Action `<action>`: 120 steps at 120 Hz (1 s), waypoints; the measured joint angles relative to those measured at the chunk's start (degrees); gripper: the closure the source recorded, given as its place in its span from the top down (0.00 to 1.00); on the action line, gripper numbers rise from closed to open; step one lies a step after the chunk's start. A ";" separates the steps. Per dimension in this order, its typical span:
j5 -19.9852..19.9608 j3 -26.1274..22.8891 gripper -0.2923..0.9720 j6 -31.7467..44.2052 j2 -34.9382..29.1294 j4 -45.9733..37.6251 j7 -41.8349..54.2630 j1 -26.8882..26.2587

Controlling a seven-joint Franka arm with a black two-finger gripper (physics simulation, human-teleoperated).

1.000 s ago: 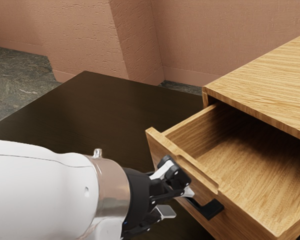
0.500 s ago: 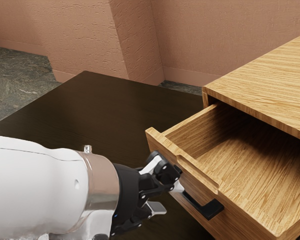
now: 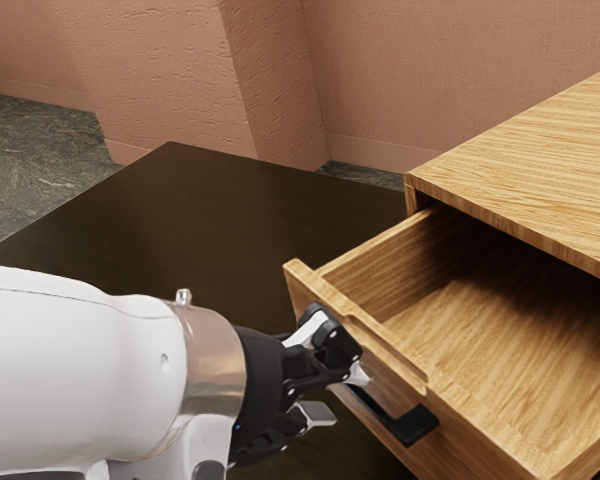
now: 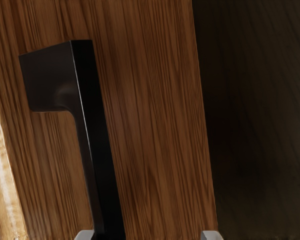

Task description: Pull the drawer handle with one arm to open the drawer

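Exterior view: gripper [image 3: 340, 392] at black handle [image 3: 398, 410], fingers spread, not clamped. Drawer [image 3: 365, 322] just ahead of gripper, well out of cabinet [image 3: 520, 180].

Wrist view: handle [image 4: 92, 130] on drawer front [image 4: 155, 125], between fingertips [image 4: 208, 235], hard by one, apart from the other.

Step, judged: pulling, drawer mostly open. Next: straight pull along drawer travel, with bar hooked.

Handle [image 3: 405, 418] end behind end effector [image 3: 345, 394]

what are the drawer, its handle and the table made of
Drawer: light wood by its streaky grain, satin finish. Handle: smooth matte black, metal or plastic, the look leaves it open. Table: very dark wood or laminate, with a faint sheen.
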 joint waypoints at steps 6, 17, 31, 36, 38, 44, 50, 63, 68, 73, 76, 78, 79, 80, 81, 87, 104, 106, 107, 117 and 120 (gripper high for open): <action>0.00 0.05 0.38 -0.09 -0.74 -0.33 -0.01 -0.09; 0.00 0.58 0.40 -0.23 -1.90 -0.99 -0.03 -0.33; 0.00 0.72 0.41 -0.37 -2.72 -1.38 -0.05 -0.37; -0.01 0.81 0.42 -0.41 -3.12 -1.53 -0.06 -0.39; -0.01 0.90 0.42 -0.43 -3.31 -1.65 -0.06 -0.40; -0.01 1.06 0.42 -0.48 -3.84 -2.00 -0.07 -0.43; -0.01 1.12 0.42 -0.52 -4.15 -2.20 -0.08 -0.49; -0.01 1.15 0.42 -0.54 -4.07 -2.29 -0.09 -0.53; -0.01 1.15 0.43 -0.53 -3.88 -2.24 -0.10 -0.54; -0.01 1.15 0.43 -0.51 -3.72 -2.19 -0.10 -0.50; -0.01 1.15 0.44 -0.49 -3.66 -2.18 -0.10 -0.48; -0.01 1.15 0.44 -0.48 -3.63 -2.15 -0.11 -0.47; -0.02 1.15 0.44 -0.47 -3.61 -2.14 -0.11 -0.47; -0.02 1.15 0.44 -0.46 -3.59 -2.13 -0.11 -0.47; -0.03 1.16 0.44 -0.45 -3.57 -2.10 -0.11 -0.47; -0.18 1.14 0.45 -0.42 -3.53 -1.95 -0.11 -0.46; -1.03 -2.57 0.46 -0.51 -4.00 3.31 -0.14 -0.38; -1.08 -3.58 0.46 -0.78 -3.89 5.52 -0.18 -0.20; -1.07 -4.04 0.47 -1.02 -3.78 6.84 -0.24 -0.04; -1.21 -12.46 0.55 -10.02 2.65 31.88 -2.51 13.69; -1.24 -17.16 0.57 -14.53 6.26 41.14 -3.98 21.47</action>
